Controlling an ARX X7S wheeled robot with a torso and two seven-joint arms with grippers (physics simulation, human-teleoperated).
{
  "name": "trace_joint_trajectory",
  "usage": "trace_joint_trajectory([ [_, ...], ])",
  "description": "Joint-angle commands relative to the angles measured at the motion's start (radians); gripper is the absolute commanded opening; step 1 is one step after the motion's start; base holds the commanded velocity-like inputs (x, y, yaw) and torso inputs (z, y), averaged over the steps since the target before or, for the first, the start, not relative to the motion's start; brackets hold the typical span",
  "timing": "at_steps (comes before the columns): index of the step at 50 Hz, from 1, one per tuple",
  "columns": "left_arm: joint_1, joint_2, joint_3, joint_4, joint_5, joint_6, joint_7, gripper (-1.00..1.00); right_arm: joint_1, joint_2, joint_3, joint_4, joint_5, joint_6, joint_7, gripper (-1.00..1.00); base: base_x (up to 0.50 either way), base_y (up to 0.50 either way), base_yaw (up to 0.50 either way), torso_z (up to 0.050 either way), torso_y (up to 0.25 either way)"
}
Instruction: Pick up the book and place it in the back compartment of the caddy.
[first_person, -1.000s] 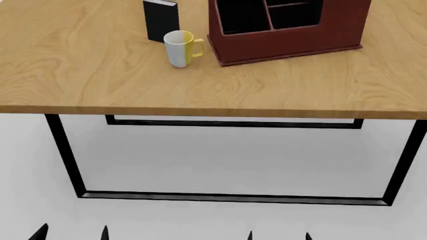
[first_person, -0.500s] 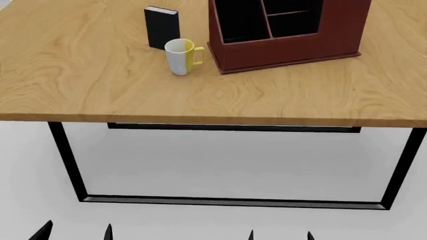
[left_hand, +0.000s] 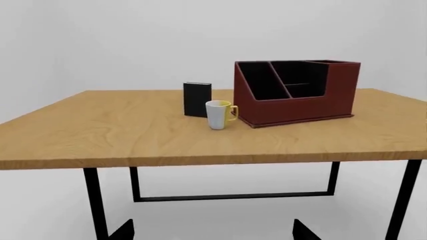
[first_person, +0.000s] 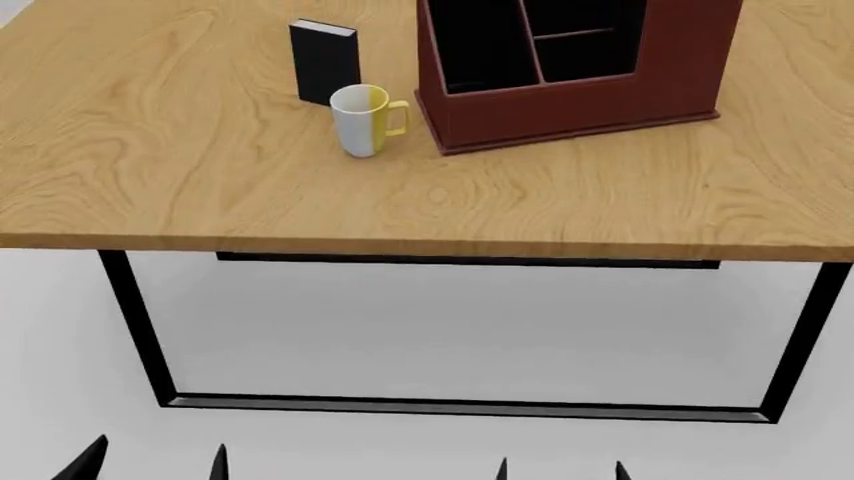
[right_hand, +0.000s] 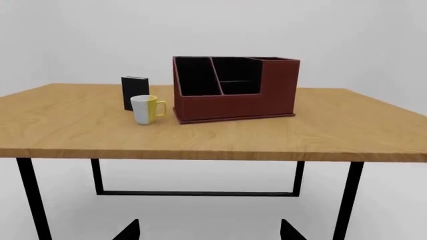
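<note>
The book (first_person: 324, 62) stands upright on the table (first_person: 200, 180), black, with a pale strip along its top. The mug (first_person: 364, 120), white with a yellow handle, stands just in front of it on the robot's side, near but apart from it. The caddy (first_person: 574, 100) sits just to the right of both, red-brown with black-lined cells; its thin crossbar shows in the middle column. Broad bare wood lies left of the book and along the near edge. Both pincers hang low, well short of the table: left pincer (first_person: 151, 465) and right pincer (first_person: 561, 470) show only spread fingertips, holding nothing.
</note>
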Motion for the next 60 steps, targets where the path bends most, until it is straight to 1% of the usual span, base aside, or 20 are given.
trace_joint_trajectory([
  [1,0.001,-0.017,0.017,0.039,-0.006,-0.028,-0.015,1.00,-0.003,0.015,-0.013,-0.025,0.010,0.011,0.018,1.00,0.00,0.00,0.00,0.050,0.000],
  [5,-0.002,-0.025,0.017,0.078,-0.010,-0.096,-0.030,1.00,-0.011,0.028,-0.004,-0.084,0.010,0.034,0.034,1.00,0.00,0.00,0.00,0.047,0.000],
  [6,-0.002,-0.028,0.016,0.083,-0.017,-0.092,-0.026,1.00,-0.013,0.032,-0.002,-0.099,0.009,0.039,0.038,1.00,0.00,0.00,0.00,0.011,0.000],
  [15,-0.028,-0.060,-0.001,0.171,-0.053,-0.203,-0.032,1.00,-0.001,0.072,0.037,-0.288,0.014,0.166,0.077,1.00,0.00,0.00,0.00,0.000,0.000],
  [32,-0.106,-0.109,-0.016,0.345,-0.098,-0.404,-0.052,1.00,0.050,0.147,0.087,-0.535,0.032,0.367,0.105,1.00,0.00,0.00,0.00,0.000,0.000],
  [36,-0.142,-0.121,-0.027,0.389,-0.110,-0.467,-0.063,1.00,0.081,0.174,0.116,-0.643,0.045,0.457,0.111,1.00,0.00,0.00,0.00,0.000,0.000],
  [44,-0.187,-0.141,-0.058,0.439,-0.149,-0.532,-0.063,1.00,0.162,0.224,0.168,-0.835,0.072,0.645,0.123,1.00,0.00,0.00,0.00,0.000,0.000],
  [54,-0.233,-0.167,-0.083,0.470,-0.174,-0.595,-0.069,1.00,0.296,0.273,0.223,-0.997,0.126,0.867,0.128,1.00,0.00,0.00,0.00,0.000,0.000],
  [55,-0.248,-0.185,-0.091,0.486,-0.176,-0.623,-0.070,1.00,0.378,0.342,0.243,-1.028,0.202,0.940,0.173,1.00,0.00,0.00,0.00,0.000,0.000],
  [59,-0.270,-0.197,-0.105,0.515,-0.193,-0.670,-0.076,1.00,0.443,0.568,0.234,-1.028,0.548,0.917,0.472,1.00,0.00,0.00,0.00,0.000,0.000],
  [60,-0.273,-0.199,-0.107,0.518,-0.194,-0.671,-0.077,1.00,0.453,0.609,0.228,-1.028,0.604,0.904,0.526,1.00,0.00,0.00,0.00,0.000,0.000],
])
